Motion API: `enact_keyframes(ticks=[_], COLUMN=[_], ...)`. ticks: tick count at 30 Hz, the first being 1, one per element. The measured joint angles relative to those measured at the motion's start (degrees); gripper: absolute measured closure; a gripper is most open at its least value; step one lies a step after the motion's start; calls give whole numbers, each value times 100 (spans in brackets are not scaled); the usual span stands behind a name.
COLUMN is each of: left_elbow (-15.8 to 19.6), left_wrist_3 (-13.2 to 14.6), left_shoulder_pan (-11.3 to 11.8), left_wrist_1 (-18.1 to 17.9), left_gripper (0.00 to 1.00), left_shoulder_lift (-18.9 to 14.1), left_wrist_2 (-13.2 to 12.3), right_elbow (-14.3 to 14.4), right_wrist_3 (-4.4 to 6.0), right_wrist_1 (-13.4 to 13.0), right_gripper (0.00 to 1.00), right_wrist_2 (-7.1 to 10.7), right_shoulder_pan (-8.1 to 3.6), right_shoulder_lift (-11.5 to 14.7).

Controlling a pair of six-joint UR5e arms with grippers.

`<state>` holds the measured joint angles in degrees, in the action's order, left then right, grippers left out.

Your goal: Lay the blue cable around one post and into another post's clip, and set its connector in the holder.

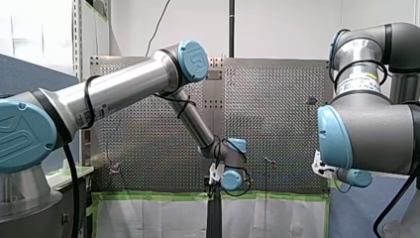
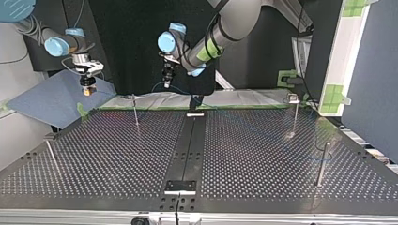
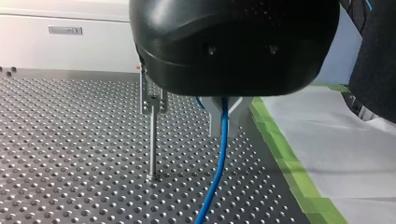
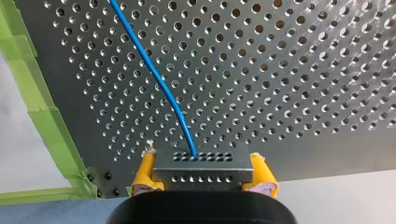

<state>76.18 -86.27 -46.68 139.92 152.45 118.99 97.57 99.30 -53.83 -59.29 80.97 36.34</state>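
- Blue cable (image 4: pixel 161 84): one end enters the grey connector (image 4: pixel 203 168), which my right gripper (image 4: pixel 203 173) clamps between its yellow pads (image 4: pixel 145 170), one pad on each short end of the block.
- Same cable in the left wrist view: it passes between the pale fingers (image 3: pixel 213 114) of my left gripper (image 3: pixel 224 114), which are closed on it, and hangs below them to the bench (image 3: pixel 70 140).
- Post (image 3: pixel 152 140): slim metal rod with a clip at its top, upright on the bench just beside the hanging cable and apart from it.
- Bench: grey perforated metal with a black strip (image 2: pixel 187 145) down its middle in the top view. Green tape (image 3: pixel 280 154) edges it, with a white sheet (image 3: pixel 336 140) beyond the tape.
- Room: a white wall (image 1: pixel 277 25) stands behind the bench in the front view.
- Connector's long axis: crosswise to my right gripper, with its holed face pointing ahead.
- Cable's long axis: from the connector it runs ahead of my right gripper in a shallow curve over the perforated surface. Under my left gripper it drops near vertical, bending slightly as it nears the bench.
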Motion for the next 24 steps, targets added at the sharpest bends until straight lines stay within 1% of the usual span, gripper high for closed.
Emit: enact_keyframes(ticks=[7, 13, 16, 19, 22, 24], left_elbow=[241, 279, 279, 279, 268, 255], left_wrist_3=[0, -29, -56, -85, -101, -109], left_shoulder_pan=[12, 53, 97, 149, 210, 251], left_wrist_1=[-160, -197, -237, -282, -300, -304], left_gripper=[98, 98, 98, 98, 98, 98], left_shoulder_lift=[-201, -219, -219, -219, -217, -216], left_wrist_2=[-13, -49, -123, -222, -292, -325], right_elbow=[67, 72, 73, 74, 74, 74], right_wrist_3=[-22, -22, 0, 62, 167, 262], right_wrist_1=[33, 37, 31, 5, -78, -153], right_gripper=[100, 100, 100, 100, 100, 100], right_wrist_2=[38, 34, 5, -55, -87, -96], right_shoulder_pan=[-15, -17, -19, -30, -51, -69], right_shoulder_lift=[125, 139, 141, 142, 141, 142])
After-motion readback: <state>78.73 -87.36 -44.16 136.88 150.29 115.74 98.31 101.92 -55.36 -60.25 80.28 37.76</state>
